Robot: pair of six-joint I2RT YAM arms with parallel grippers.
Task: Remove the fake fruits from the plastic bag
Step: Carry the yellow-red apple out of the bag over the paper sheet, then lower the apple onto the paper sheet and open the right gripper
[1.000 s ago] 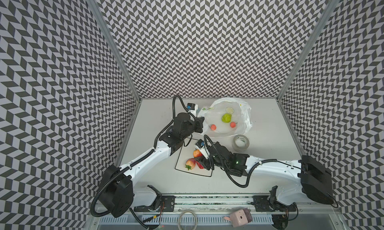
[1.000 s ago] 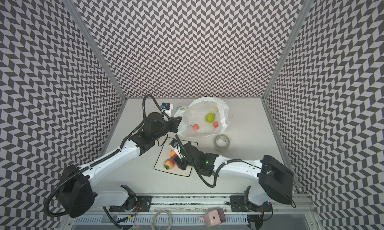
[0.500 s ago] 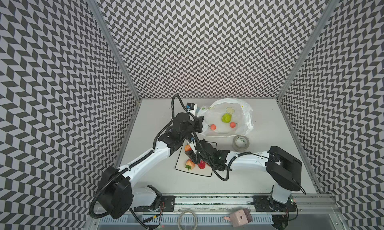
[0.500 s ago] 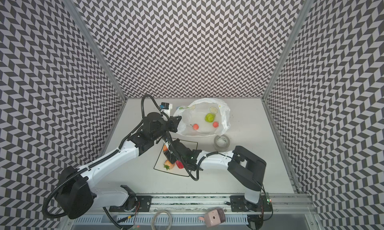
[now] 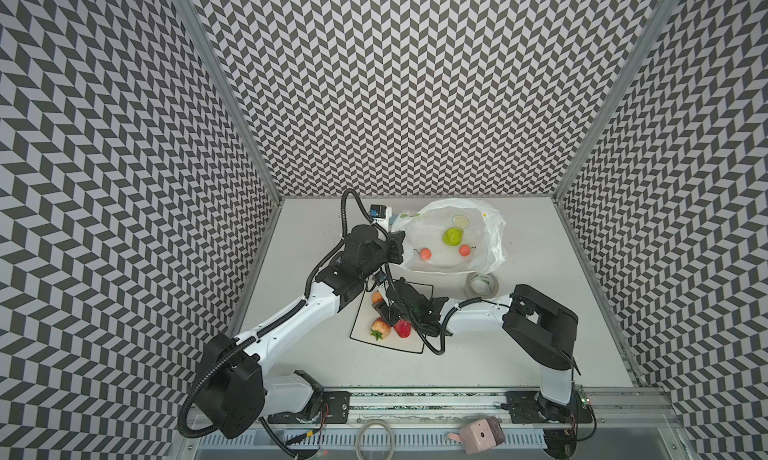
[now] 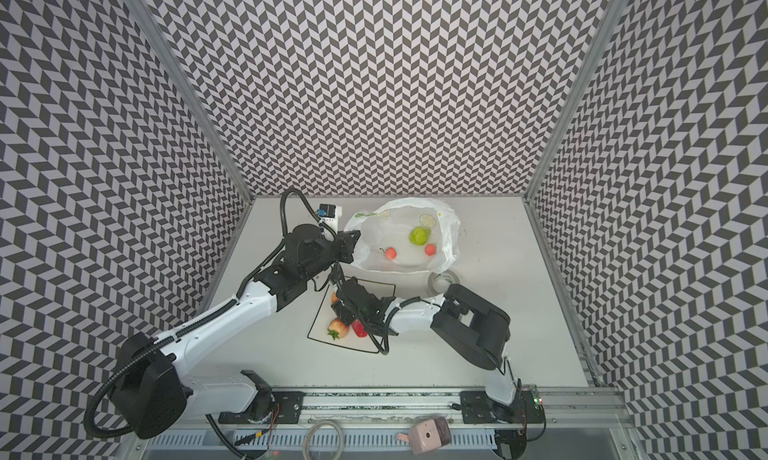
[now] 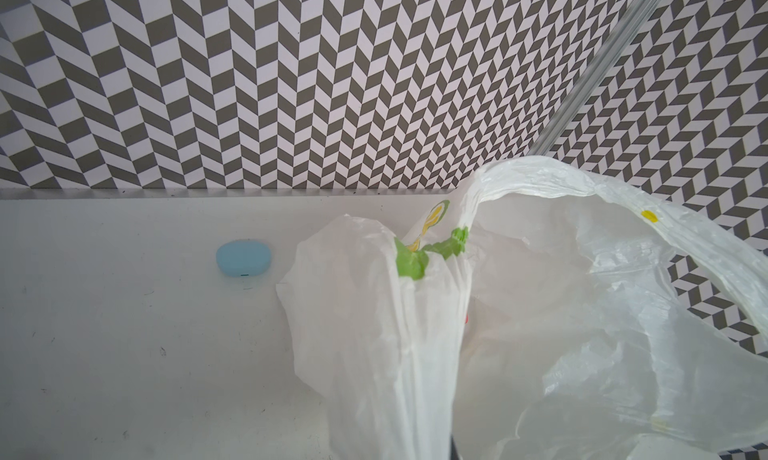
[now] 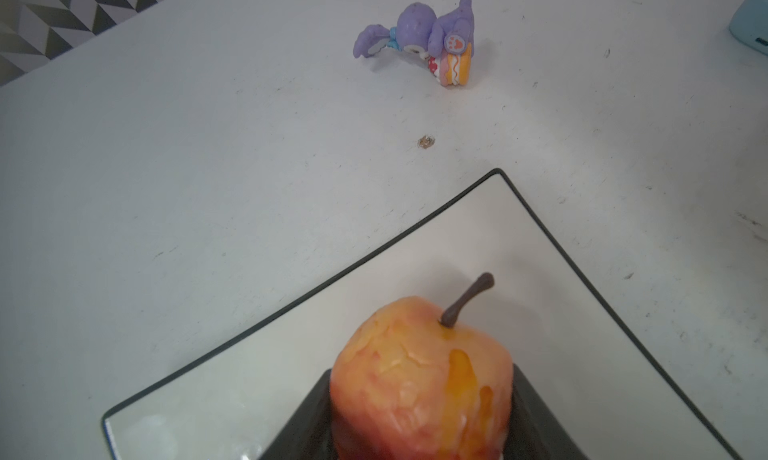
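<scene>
1. Right wrist view: the right gripper [image 8: 422,379] has its dark fingers [image 8: 307,416] set on either side of an orange-yellow fruit [image 8: 419,345] with a brown stem, pinching it between them over a white plate [image 8: 270,354] with a black rim. Whether the fruit rests on the plate cannot be told.
2. In that view a purple toy figure [image 8: 419,38] lies on its side on the table [image 8: 208,166], well apart from the plate's corner. A light-blue blob [image 8: 752,25] shows at the picture's edge.
3. In both top views the right gripper [image 5: 384,310] [image 6: 338,306] is over the back left part of the plate [image 5: 415,345] [image 6: 320,331]. A pale strawberry [image 5: 380,327] and a red strawberry [image 5: 402,328] lie side by side on the plate's front part, just beside the gripper.
4. The left gripper [image 5: 395,248] [image 6: 349,245] is at the left edge of the plastic bag [image 5: 490,237] [image 6: 449,229], its fingers pressed together on a bunched fold of it.
5. In the left wrist view the bag [image 7: 582,312] rises in a gathered strip from the picture's bottom edge. The fingers themselves are hidden there. The blob [image 7: 244,257] lies on the table beside the bag.
6. The bag lies open at the back of the table, right of the middle. Inside it are a green pear [image 5: 452,236] [image 6: 419,235] and two round orange fruits [image 5: 425,253] [image 5: 465,250], each apart from the others.
7. A tape roll [image 5: 481,283] lies on the table just beside the bag's front edge, between the bag and the right arm.
</scene>
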